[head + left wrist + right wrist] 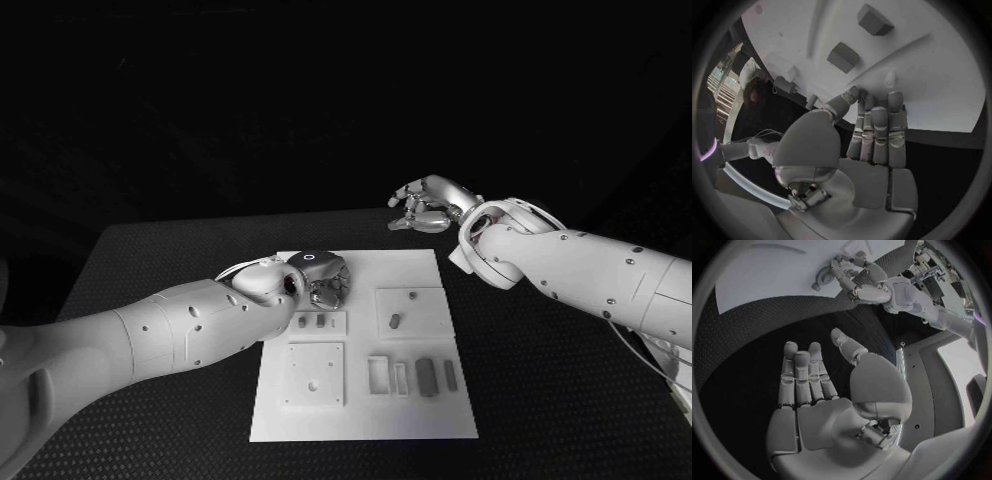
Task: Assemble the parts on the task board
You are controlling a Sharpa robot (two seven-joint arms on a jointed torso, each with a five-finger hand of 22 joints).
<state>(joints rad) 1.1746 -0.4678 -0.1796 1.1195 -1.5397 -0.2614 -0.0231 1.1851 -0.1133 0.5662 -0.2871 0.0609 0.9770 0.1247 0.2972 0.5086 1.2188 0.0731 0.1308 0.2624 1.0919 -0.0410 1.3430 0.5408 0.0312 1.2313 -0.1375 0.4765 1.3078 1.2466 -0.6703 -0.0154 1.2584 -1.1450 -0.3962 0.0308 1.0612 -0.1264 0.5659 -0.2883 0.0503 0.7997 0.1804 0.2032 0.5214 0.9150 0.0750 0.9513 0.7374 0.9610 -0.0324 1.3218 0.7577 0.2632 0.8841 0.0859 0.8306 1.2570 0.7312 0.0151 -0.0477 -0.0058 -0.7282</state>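
The white board lies flat in the middle of the black table, its long side running away from the robot. The left hand hangs over the far left part of the board, fingers pointing down toward it; from the camera at its wrist the fingers lie curled and side by side with the thumb set a little apart, and nothing is held in them, and the hand is mostly closed and empty. Whether the fingertips actually touch the board I cannot quite tell from here. The right hand is off the board altogether, hovering over the bare table just past the board's far right corner; its fingers are stretched out and parted from the thumb, and it holds nothing either. The small grey parts sit on the board: one dark piece stands in a raised square plate near the middle, a pair of short pieces lies just beside the left hand (almost under its wrist), and a taller dark block rests in a row of slots toward the near right. A larger square plate lies at the near left.
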